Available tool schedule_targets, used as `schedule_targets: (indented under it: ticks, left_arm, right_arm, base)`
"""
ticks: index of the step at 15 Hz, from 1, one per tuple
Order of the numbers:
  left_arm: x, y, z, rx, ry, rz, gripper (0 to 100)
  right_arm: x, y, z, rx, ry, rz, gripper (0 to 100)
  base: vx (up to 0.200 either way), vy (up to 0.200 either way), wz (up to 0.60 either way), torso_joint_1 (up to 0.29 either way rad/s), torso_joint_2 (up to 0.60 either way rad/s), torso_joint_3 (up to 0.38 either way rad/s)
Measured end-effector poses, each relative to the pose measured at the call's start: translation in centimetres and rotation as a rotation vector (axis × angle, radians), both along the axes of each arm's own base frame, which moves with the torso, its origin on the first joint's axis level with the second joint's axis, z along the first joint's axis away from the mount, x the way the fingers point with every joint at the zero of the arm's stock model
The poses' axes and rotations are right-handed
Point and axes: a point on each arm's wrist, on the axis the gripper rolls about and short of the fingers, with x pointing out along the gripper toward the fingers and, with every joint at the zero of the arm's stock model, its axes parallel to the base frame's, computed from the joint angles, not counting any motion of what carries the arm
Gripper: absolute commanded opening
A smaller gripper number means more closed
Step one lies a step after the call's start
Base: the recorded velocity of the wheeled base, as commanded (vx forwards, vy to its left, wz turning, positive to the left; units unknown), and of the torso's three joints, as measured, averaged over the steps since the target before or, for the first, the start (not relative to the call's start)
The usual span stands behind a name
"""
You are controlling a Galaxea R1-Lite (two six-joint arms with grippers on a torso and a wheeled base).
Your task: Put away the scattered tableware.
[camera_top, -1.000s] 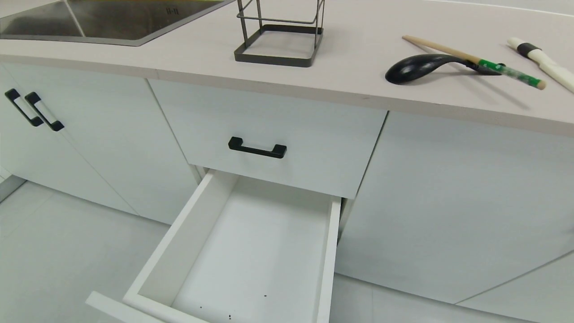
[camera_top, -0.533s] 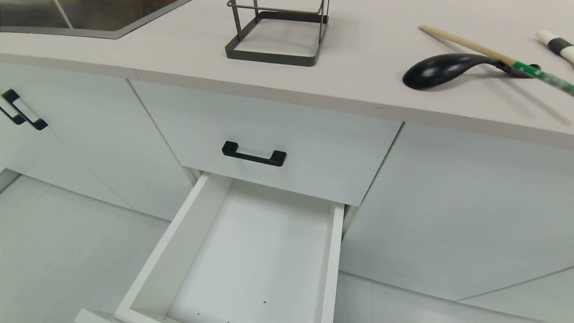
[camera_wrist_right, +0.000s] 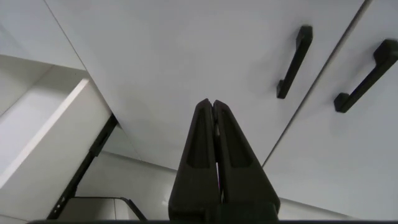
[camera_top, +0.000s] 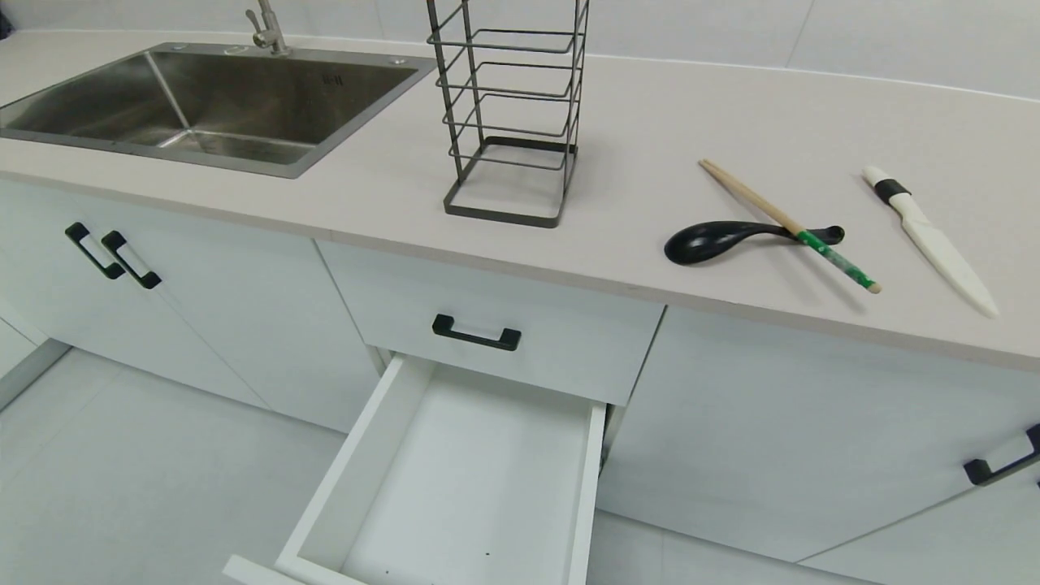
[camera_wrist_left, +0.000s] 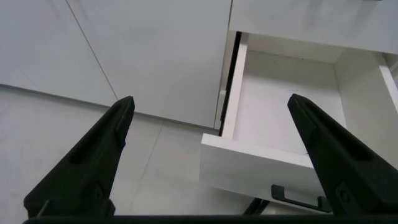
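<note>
Left wrist view: drawer (camera_wrist_left: 280,109) beyond fingers (camera_wrist_left: 87,158)

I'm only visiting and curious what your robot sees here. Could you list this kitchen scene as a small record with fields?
Counter: black spoon, chopsticks lying across its handle, white knife apart to their right, wire rack, sink
Lower drawer: pulled open, bare inside where visible
Left gripper: open, facing the drawer
Right gripper: shut, facing cupboard doors
</note>
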Motion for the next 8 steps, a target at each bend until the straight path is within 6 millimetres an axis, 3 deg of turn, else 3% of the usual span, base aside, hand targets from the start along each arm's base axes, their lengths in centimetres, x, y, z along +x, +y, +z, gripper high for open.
schedule_targets:
  ticks: [3, 5, 8]
  left_arm:
    - [0.0, 0.0, -0.02, 0.0, 0.001, -0.001, 100]
    - [0.0, 0.0, -0.01, 0.0, 0.001, -0.002, 100]
    - [0.0, 0.0, 0.01, 0.0, -0.001, -0.002, 100]
  right_arm:
    - [0.0, 0.0, -0.01, -0.003, 0.001, -0.001, 0]
    - [0.0, 0.0, -0.01, -0.002, 0.001, -0.001, 0]
    - [0.0, 0.0, 0.0, -0.001, -0.001, 0.0, 0]
  base:
    - [0.0, 0.0, 0.0, 0.059, -0.1, -0.051]
    - [0.0, 0.0, 0.0, 0.117, -0.34, -0.159]
    - [0.0, 0.0, 0.0, 0.261, -0.45, -0.207]
